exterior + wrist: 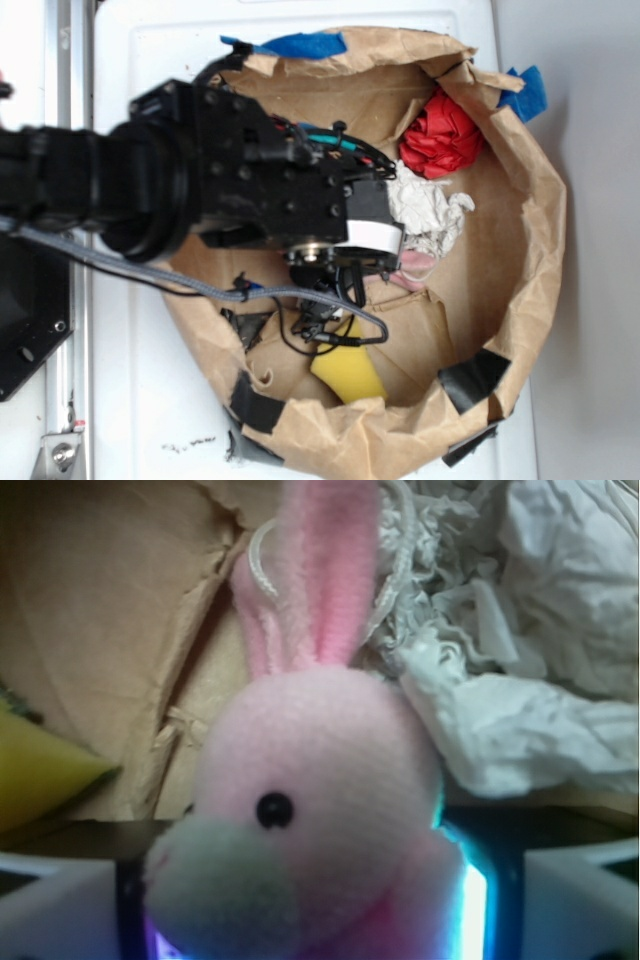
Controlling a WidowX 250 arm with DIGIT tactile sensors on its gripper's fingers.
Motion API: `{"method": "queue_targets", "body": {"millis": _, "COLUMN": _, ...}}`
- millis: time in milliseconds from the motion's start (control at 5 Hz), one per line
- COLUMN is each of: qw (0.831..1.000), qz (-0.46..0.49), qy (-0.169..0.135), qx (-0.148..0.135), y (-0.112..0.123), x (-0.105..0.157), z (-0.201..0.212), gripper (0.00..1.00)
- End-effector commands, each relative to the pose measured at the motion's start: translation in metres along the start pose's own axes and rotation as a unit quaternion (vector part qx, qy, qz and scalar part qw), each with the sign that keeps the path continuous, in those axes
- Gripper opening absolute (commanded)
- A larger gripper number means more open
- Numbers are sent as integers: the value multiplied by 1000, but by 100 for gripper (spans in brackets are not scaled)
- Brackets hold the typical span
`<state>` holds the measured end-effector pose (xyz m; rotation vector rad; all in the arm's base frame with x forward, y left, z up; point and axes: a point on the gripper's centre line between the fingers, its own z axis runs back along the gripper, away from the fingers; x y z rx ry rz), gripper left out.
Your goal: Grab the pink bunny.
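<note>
White tabletop (150, 400) is carrying a crumpled brown paper bag (520, 300). Inside it, the pincer (320, 920) is clenching the fuzzy pale pink plush bunny (310, 820); at two o'clock, wrinkly white paper ball (520, 680) is lying, red paper ball (440, 135) beyond.

The bunny (320, 830) is pale pink plush with a round head, one black eye showing, a white fuzzy muzzle and long ears with darker pink inners pointing up. In the exterior view only a pink bit (415, 265) shows inside the paper bag.
</note>
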<state>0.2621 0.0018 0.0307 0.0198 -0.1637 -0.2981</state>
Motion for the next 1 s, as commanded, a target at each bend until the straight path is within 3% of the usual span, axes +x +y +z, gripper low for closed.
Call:
{"method": "queue_targets", "body": {"millis": 0, "qw": 996, "qz": 72, "qy": -52, "qx": -24, "y": 7, "x": 9, "z": 93, "gripper": 0}}
{"method": "queue_targets", "body": {"millis": 200, "qw": 989, "qz": 139, "qy": -56, "qx": 2, "y": 15, "x": 13, "z": 130, "gripper": 0}}
{"method": "queue_targets", "body": {"millis": 400, "qw": 971, "qz": 235, "qy": -35, "qx": 4, "y": 19, "x": 19, "z": 141, "gripper": 0}}
{"method": "queue_targets", "body": {"millis": 800, "qw": 964, "qz": 266, "qy": -17, "qx": 7, "y": 14, "x": 19, "z": 142, "gripper": 0}}
